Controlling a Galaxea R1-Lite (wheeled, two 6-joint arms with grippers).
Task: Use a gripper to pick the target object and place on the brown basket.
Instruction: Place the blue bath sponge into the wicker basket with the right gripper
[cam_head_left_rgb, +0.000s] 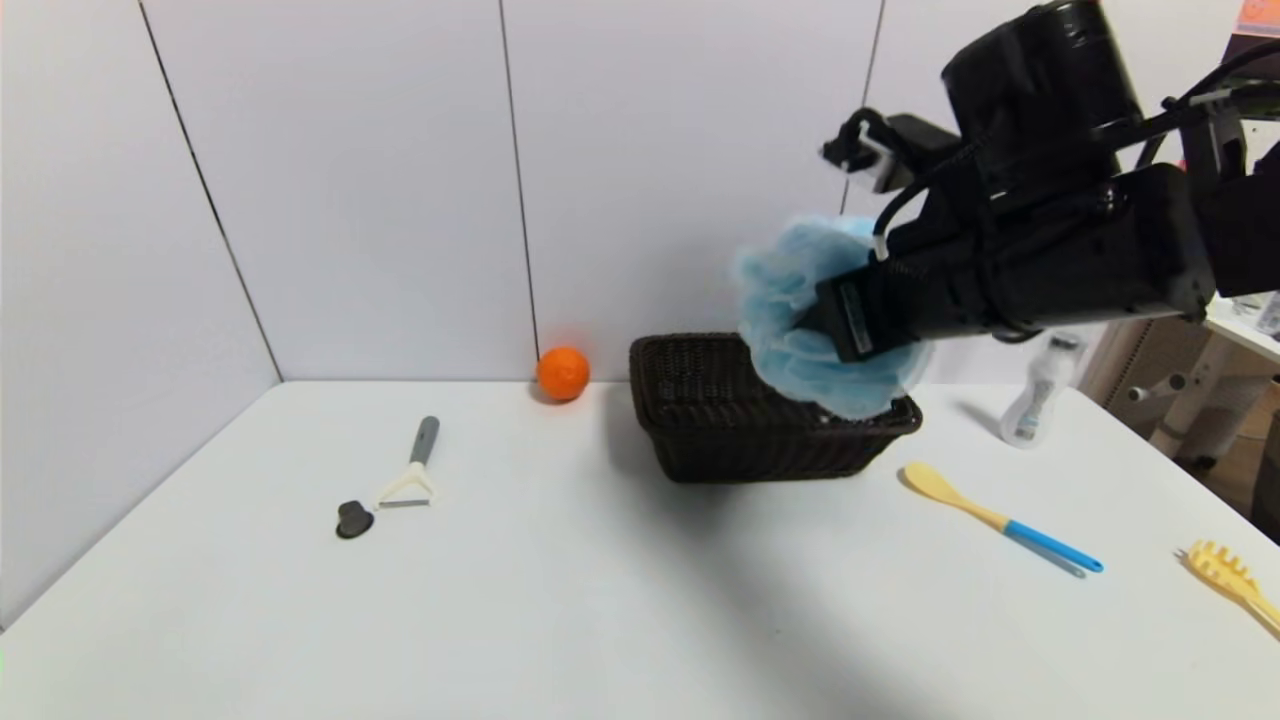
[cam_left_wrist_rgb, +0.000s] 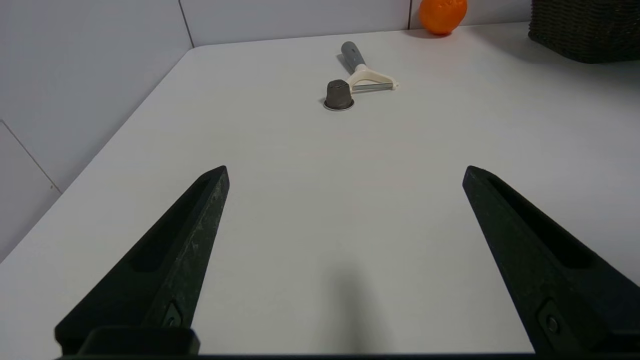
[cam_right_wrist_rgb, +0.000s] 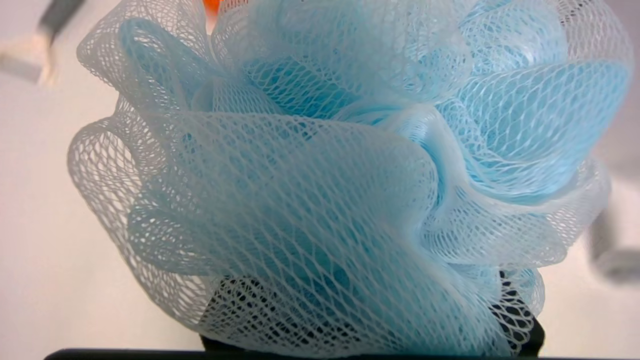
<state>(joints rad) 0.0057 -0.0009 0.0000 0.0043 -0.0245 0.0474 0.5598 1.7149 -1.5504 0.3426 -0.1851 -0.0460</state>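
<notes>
The light blue mesh bath pouf (cam_head_left_rgb: 800, 320) hangs in the air over the right half of the dark brown wicker basket (cam_head_left_rgb: 720, 420), clear of the rim. My right gripper (cam_head_left_rgb: 815, 325) is shut on the pouf, its fingers buried in the mesh. In the right wrist view the pouf (cam_right_wrist_rgb: 340, 175) fills the picture and hides the fingers. My left gripper (cam_left_wrist_rgb: 345, 172) is open and empty, low over bare table near the front left; it does not show in the head view. A corner of the basket (cam_left_wrist_rgb: 585, 30) shows far off in the left wrist view.
An orange ball (cam_head_left_rgb: 562, 373) lies by the wall left of the basket. A peeler (cam_head_left_rgb: 412, 470) and a small dark cap (cam_head_left_rgb: 354, 520) lie at left. A yellow-and-blue spatula (cam_head_left_rgb: 1000, 518), a small bottle (cam_head_left_rgb: 1035, 400) and a yellow pasta fork (cam_head_left_rgb: 1235, 580) lie at right.
</notes>
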